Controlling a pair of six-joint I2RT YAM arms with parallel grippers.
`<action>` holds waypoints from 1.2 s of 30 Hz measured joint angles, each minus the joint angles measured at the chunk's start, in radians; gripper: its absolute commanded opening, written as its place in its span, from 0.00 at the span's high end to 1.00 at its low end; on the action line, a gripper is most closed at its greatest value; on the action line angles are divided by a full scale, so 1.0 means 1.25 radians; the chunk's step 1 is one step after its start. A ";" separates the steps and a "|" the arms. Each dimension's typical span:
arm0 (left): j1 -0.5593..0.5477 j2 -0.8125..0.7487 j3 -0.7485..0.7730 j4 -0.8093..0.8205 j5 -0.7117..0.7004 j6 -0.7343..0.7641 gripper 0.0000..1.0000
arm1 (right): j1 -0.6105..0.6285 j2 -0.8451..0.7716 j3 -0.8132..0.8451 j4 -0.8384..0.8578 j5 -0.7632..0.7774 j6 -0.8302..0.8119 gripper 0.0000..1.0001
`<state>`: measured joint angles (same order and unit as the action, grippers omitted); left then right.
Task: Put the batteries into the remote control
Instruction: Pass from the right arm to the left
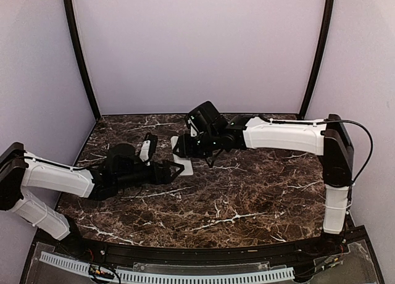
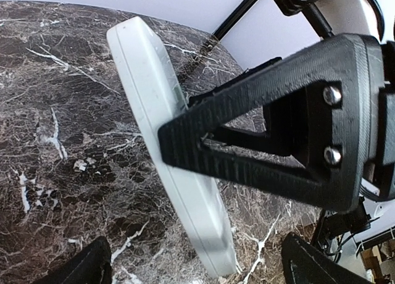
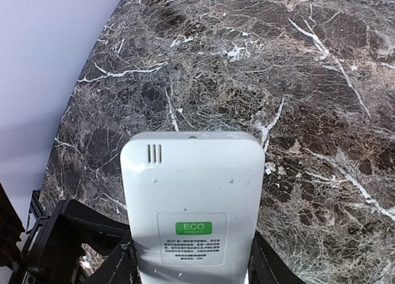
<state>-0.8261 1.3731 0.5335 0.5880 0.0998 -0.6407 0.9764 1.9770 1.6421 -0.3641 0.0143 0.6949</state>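
Mid-table, my right pincer (image 1: 196, 149) pinches the remote control (image 3: 191, 197); at its 8 o'clock, my left pincer (image 1: 174, 168) spread wide, just beside.

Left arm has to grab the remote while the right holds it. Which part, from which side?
Probably the end of the remote that juts past the right pincer toward the left pincer. Come edge-on from the left arm's side and close on the two broad flat faces: the right pincer sits on the long narrow edges mid-body, the faces are free, and the slab is thin.
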 measured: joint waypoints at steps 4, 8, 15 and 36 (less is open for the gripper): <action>0.009 0.036 0.021 0.008 0.016 -0.022 0.22 | 0.011 -0.002 -0.010 0.012 0.005 0.012 0.80; 0.028 0.056 0.035 0.002 0.028 -0.038 0.42 | 0.014 -0.003 -0.010 0.025 0.006 0.016 0.80; 0.041 0.058 0.045 0.008 0.050 -0.029 0.69 | 0.015 -0.005 -0.011 0.042 0.002 0.020 0.81; 0.037 0.038 0.117 -0.139 0.009 0.158 1.00 | -0.011 -0.074 -0.066 0.061 -0.036 -0.007 0.35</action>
<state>-0.7803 1.4208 0.6792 0.4137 0.1104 -0.4435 0.9630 1.8843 1.5597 -0.2874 -0.0307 0.6861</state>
